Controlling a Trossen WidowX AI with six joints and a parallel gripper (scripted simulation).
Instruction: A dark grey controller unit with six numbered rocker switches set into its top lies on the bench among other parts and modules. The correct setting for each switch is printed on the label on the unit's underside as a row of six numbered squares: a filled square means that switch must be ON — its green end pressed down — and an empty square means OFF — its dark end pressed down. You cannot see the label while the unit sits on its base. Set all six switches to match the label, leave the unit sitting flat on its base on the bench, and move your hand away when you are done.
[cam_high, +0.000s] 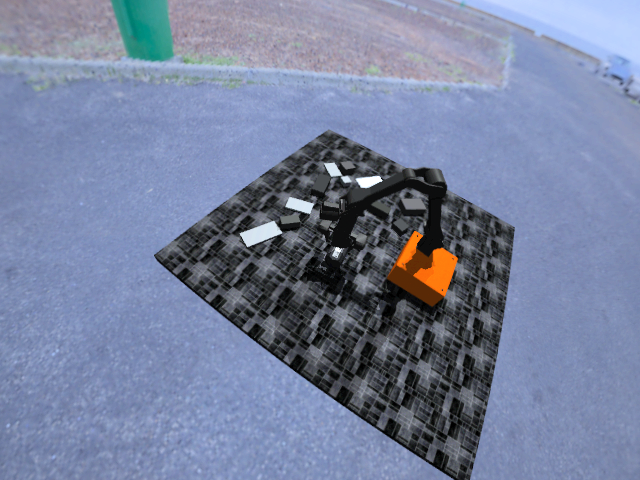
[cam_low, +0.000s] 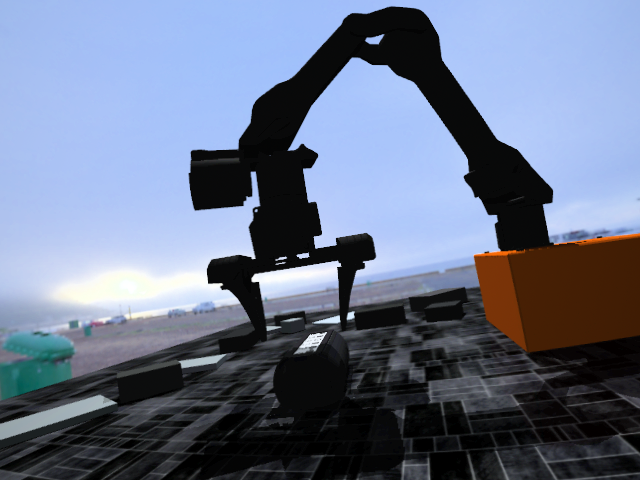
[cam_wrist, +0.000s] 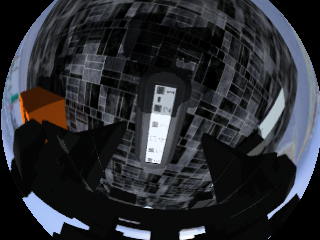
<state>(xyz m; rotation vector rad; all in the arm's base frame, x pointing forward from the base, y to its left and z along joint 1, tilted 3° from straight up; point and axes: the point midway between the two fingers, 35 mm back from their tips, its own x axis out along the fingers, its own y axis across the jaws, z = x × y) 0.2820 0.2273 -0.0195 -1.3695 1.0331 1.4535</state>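
The dark grey controller unit (cam_high: 334, 259) (cam_low: 310, 382) (cam_wrist: 162, 79) lies on the bench with its underside up, its rockers hidden beneath. Its white label (cam_high: 337, 252) (cam_low: 311, 342) (cam_wrist: 156, 142) faces up. In the wrist view the squares by 1 and 2 look filled and the one by 4 looks empty; 3, 5 and 6 are too washed out to read surely. My gripper (cam_low: 303, 334) (cam_wrist: 165, 131) is wide open and empty above the unit, one finger to each side, with gaps between the fingers and the unit.
The orange arm base (cam_high: 426, 271) (cam_low: 573, 299) (cam_wrist: 45, 107) stands to the right in the top and exterior views. White plates (cam_high: 261, 234) (cam_low: 56, 415) and dark blocks (cam_high: 290, 222) (cam_low: 149, 382) lie to the unit's left and behind it on the patterned bench (cam_high: 372, 372).
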